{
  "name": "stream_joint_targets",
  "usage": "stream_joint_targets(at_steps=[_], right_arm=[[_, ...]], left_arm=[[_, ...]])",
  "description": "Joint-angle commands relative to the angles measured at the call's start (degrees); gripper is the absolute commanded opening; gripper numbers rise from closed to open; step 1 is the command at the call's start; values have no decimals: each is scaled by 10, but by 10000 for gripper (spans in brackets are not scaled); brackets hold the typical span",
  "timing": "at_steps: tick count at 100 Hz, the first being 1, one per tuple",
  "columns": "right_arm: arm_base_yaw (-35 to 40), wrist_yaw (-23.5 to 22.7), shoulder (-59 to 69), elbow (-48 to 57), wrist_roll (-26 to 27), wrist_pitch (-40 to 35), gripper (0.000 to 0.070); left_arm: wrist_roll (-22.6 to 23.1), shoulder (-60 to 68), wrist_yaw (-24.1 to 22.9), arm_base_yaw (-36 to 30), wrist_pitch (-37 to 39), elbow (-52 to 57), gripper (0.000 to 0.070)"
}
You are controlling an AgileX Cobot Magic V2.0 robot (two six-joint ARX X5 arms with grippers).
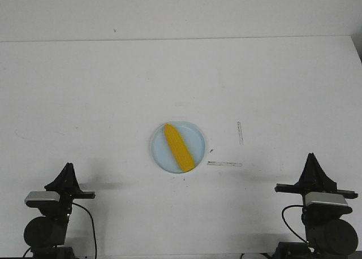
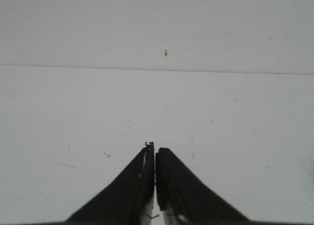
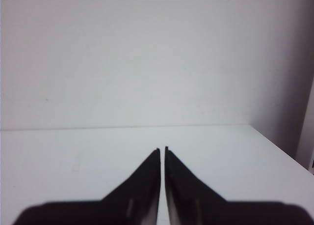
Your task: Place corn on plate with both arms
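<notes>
From the front, the yellow corn cob (image 1: 179, 147) is seen lying diagonally on the pale blue plate (image 1: 159, 153), mid-table (image 1: 113, 89). The left gripper (image 1: 68, 167) is parked near the front edge and the right gripper is still moving there, well apart from it.

In the left wrist view, the left gripper's (image 2: 155, 149) jaws are pressed together, empty.

In the right wrist view, the right gripper's (image 3: 162, 150) jaws are closed to a sliver, holding nothing.

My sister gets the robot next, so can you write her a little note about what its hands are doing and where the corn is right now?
Left gripper: shut, holding nothing, parked low at the near left of the table.
Right gripper: shut, holding nothing, still moving at the near right.
Corn: lying diagonally on the plate, pointed end toward the far side. The plate sits mid-table between the arms.
Done: corn is on the plate, both arms are clear of it.
Left: nothing that shows.
</notes>
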Motion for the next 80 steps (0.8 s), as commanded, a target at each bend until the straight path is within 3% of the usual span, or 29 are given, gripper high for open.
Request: stream_joint_targets(at_steps=[1,23,50,67,80], right_arm=[[8,-13,-13,-20,5,12,15],[35,-71,-49,-98,5,47,15],[56,-69,-49,-155,5,87,15],[59,-70,-49,-213,5,174,15],[59,-69,-49,-214,4,150,15]], left_arm=[[-3,-1,0,1,10,-12,2],[-3,-1,0,1,10,-12,2],[-3,-1,0,1,9,-12,2],[-3,-1,0,1,10,-12,2],[-3,-1,0,1,10,-12,2]])
